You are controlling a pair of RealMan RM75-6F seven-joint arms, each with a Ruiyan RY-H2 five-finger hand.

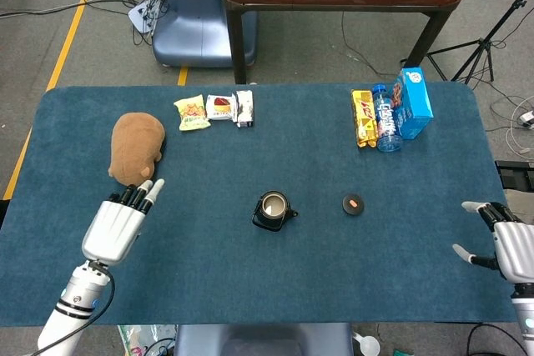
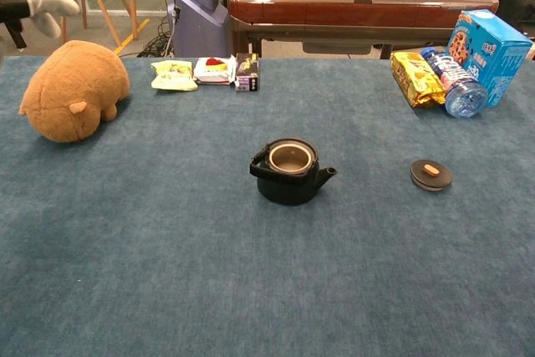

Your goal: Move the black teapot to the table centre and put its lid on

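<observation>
Black teapot [image 1: 274, 210] stands lidless; lid [image 1: 354, 204] lies right of it. Left hand [image 1: 121, 223] and right hand [image 1: 502, 248] both empty, fingers spread. Risk: lid seated askew, slipping off.

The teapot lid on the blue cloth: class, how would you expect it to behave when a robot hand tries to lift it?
The lid lies flat as a low disc, so it probably won't roll or tip. Its thin edge sits tight to the table cloth, likely hard to get fingers under. The small orange knob looks like the only raised hold, and may slip from a pinch.
</observation>
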